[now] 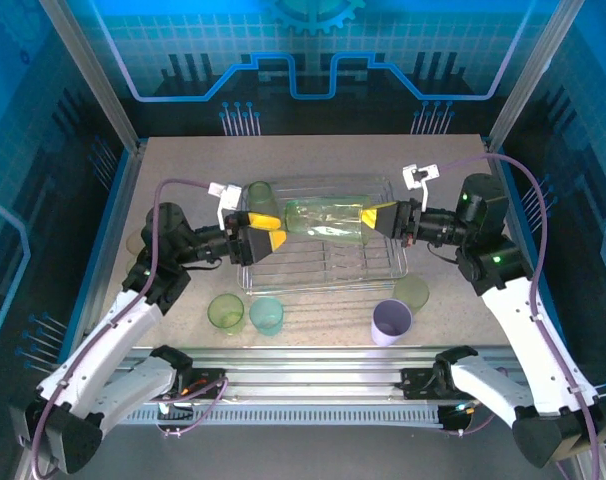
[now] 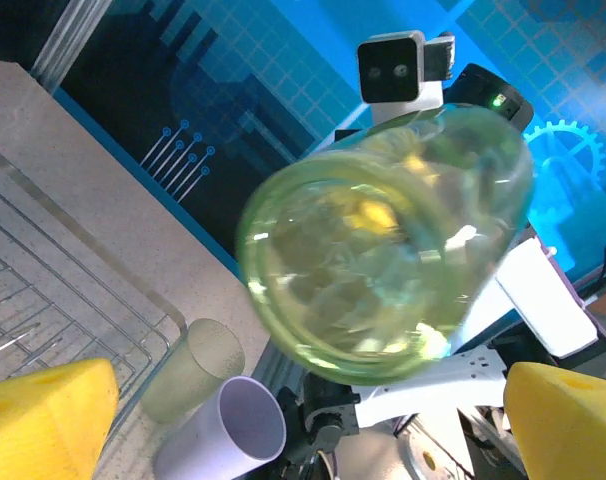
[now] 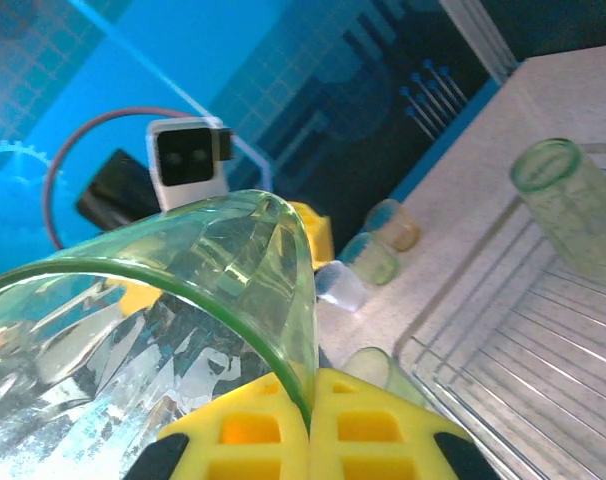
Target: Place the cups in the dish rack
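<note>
Right tool (image 1: pixel 371 220) pinching green cup (image 1: pixel 323 222) rim, above dish rack (image 1: pixel 313 272), left tool (image 1: pixel 276 230) spread

Tan cup (image 1: pixel 135 243) over on the far left is mostly tucked behind the left arm (image 1: pixel 171 255), so no clue what shape it's in. The green tumbler (image 1: pixel 323 220) over the rack (image 1: pixel 313 270) might be one cup or a nested pair, honestly can't tell. On the left wrist cam it's all smeared, and the lavender cup (image 2: pixel 223 435) gets chopped off by the bottom edge.
</note>
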`<move>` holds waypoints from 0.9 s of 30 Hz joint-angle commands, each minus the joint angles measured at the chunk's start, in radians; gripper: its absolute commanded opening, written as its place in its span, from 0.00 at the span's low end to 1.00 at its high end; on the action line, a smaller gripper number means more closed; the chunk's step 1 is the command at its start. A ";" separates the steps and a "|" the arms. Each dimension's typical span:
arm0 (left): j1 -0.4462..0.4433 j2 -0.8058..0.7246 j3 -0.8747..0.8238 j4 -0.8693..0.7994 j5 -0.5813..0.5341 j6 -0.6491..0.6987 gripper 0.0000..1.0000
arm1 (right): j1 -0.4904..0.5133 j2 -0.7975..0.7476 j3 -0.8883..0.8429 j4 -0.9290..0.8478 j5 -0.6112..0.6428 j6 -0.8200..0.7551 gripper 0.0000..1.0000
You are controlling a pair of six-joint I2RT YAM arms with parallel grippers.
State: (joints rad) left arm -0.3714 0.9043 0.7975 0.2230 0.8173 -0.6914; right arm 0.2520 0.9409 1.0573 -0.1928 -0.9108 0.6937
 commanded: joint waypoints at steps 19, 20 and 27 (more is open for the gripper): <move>-0.046 0.059 0.054 0.181 0.119 -0.123 0.99 | 0.078 0.074 -0.035 0.210 -0.071 0.116 0.00; -0.047 0.063 0.056 0.178 0.118 -0.126 0.99 | 0.085 0.078 -0.034 0.209 -0.068 0.117 0.00; -0.050 0.089 0.071 0.180 0.129 -0.144 0.98 | 0.105 0.101 -0.037 0.216 -0.063 0.121 0.00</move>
State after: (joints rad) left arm -0.4137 0.9901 0.8295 0.3725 0.9150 -0.8162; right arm 0.3416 1.0386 1.0264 -0.0311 -0.9585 0.7986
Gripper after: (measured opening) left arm 0.981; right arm 0.047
